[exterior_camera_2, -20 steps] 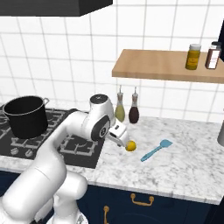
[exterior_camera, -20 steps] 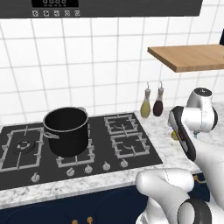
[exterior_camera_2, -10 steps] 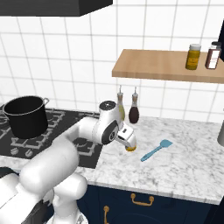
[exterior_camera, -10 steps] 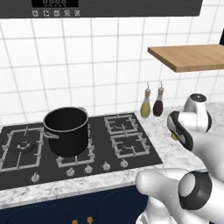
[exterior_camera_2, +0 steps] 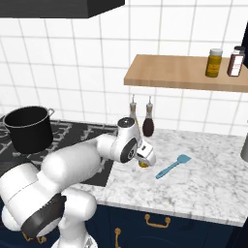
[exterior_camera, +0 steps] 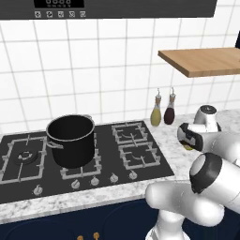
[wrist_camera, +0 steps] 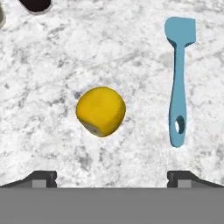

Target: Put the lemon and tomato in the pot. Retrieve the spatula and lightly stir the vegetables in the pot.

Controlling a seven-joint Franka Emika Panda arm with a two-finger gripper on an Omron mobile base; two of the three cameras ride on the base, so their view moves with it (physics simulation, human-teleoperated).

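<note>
Yellow lemon (wrist_camera: 101,111) on marble: judged light, firm, prone to rolling; grasp across its middle; gripper (wrist_camera: 111,177) spread wide, empty.

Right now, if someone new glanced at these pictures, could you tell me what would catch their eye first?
Probably the yellow lemon lying on the marble counter, centred in the hand view with the tool open just above it. Beside it, apart, lies the light-blue spatula. Off to the left, the black pot stands on the stove.
</note>
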